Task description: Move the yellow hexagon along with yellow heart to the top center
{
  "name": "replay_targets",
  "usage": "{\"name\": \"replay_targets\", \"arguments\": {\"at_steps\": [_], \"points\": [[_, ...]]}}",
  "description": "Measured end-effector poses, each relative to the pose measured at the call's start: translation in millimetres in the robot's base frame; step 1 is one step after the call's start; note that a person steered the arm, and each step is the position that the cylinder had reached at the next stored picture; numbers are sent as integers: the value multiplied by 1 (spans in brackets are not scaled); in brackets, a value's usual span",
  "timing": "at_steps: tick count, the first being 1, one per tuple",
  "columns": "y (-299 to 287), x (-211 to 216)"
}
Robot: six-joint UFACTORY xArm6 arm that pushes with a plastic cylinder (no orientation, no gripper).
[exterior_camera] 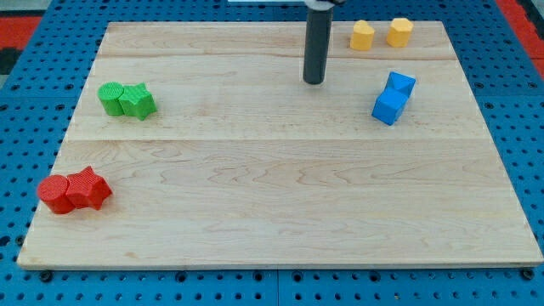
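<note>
A yellow heart block [363, 35] and a yellow hexagon block [400, 31] sit apart from each other near the view's top right of the wooden board [272, 195]. My tip [314, 82] rests on the board at the top centre, to the left of and a little below the yellow heart. It touches no block.
Two blue blocks [393, 96] touch each other at the view's right, below the yellow pair. Two green blocks [127, 99] lie together at the left. Two red blocks [74, 190], one star-shaped, lie at the lower left. A blue pegboard [25, 127] surrounds the board.
</note>
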State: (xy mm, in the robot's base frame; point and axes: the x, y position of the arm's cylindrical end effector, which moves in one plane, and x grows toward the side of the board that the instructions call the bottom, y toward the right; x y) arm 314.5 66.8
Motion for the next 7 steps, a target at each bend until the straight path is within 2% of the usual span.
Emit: {"name": "replay_targets", "arguments": {"at_steps": [1, 3, 4, 6, 7], "points": [[41, -6], [188, -51], [196, -89], [66, -91], [85, -122]]}}
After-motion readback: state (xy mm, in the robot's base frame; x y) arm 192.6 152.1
